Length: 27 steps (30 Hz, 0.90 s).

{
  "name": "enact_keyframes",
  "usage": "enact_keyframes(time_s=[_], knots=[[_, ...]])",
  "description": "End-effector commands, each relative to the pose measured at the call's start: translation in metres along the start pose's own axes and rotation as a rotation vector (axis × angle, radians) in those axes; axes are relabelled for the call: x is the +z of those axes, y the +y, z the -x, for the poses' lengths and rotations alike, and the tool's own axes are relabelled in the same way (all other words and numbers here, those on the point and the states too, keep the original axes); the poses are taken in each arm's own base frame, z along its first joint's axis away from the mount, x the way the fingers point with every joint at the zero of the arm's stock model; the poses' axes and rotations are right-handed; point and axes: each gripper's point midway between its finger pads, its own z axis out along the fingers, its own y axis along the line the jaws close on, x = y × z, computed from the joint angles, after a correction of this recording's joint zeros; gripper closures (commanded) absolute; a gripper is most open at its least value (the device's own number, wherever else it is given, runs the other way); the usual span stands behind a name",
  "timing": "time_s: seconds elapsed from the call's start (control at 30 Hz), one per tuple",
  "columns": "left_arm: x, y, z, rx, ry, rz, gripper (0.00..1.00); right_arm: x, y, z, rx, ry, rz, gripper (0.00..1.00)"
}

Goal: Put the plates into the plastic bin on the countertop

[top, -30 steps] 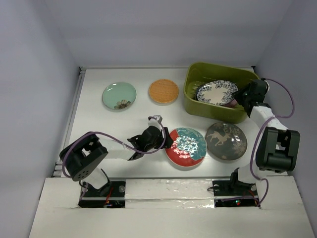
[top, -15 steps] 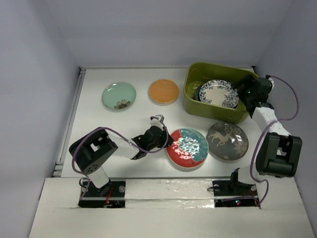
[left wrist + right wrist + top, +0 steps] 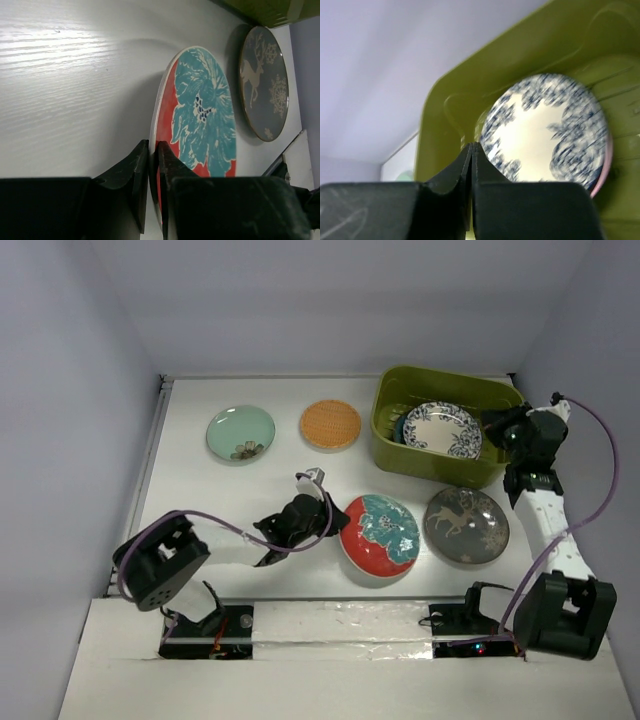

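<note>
White countertop (image 3: 250, 490), lilac walls (image 3: 80, 390) all round. Mint plate (image 3: 240, 433) and orange plate (image 3: 331, 424) lie at the back. My left gripper (image 3: 153, 147) pinches the tilted red plate (image 3: 380, 537) by its rim, with the deer plate (image 3: 465, 525) just beside it. The blue-rimmed plate (image 3: 442, 428) lies in the bin (image 3: 440, 465); my right gripper (image 3: 471, 150), closed on nothing, hangs at its right rim.

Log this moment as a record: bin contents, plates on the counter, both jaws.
bin: holds blue-rimmed plate
flat on counter: mint plate, orange plate, deer plate
red plate: tilted, left rim raised
left jaws: shut on red plate's rim
right jaws: shut, empty, at bin's right end
</note>
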Motion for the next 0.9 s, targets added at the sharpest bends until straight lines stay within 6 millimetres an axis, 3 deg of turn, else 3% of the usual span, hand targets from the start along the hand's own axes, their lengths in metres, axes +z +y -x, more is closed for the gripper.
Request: enact_keyframes(time_s=[0.0,0.13,0.17,0.23,0.27,0.33,0.4,0.57,0.63,0.73,0.87], knots=[[-0.021,-0.008,0.033,0.024,-0.098,0.004,1.0,-0.021,0.042,-0.018,-0.007,0.03,0.199,1.0],[-0.041,-0.03,0.063,0.016,-0.169,-0.044,1.0,-0.048,0.077,-0.082,-0.076,0.151,0.336,1.0],[-0.047,-0.031,0.072,0.01,-0.194,-0.045,1.0,-0.054,0.083,-0.098,-0.096,0.19,0.358,0.94],[-0.065,-0.038,0.09,-0.002,-0.24,-0.069,1.0,-0.071,0.101,-0.133,-0.132,0.276,0.443,0.67],[-0.071,-0.038,0.1,-0.012,-0.267,-0.071,1.0,-0.079,0.098,-0.147,-0.141,0.307,0.465,0.38],[-0.093,-0.044,0.118,-0.028,-0.318,-0.103,1.0,-0.092,0.099,-0.165,-0.157,0.343,0.494,0.21],[-0.115,-0.048,0.137,-0.045,-0.372,-0.141,1.0,-0.1,0.088,-0.173,-0.173,0.344,0.492,0.1],[-0.153,-0.06,0.164,-0.071,-0.44,-0.226,1.0,-0.131,0.102,-0.216,-0.215,0.5,0.684,0.06],[-0.166,-0.067,0.172,-0.076,-0.462,-0.266,1.0,-0.133,0.102,-0.23,-0.23,0.54,0.697,0.05],[-0.178,-0.081,0.174,-0.083,-0.457,-0.339,1.0,-0.134,0.105,-0.239,-0.226,0.56,0.712,0.05],[-0.186,-0.092,0.175,-0.093,-0.45,-0.402,1.0,-0.149,0.123,-0.248,-0.212,0.608,0.81,0.06]])
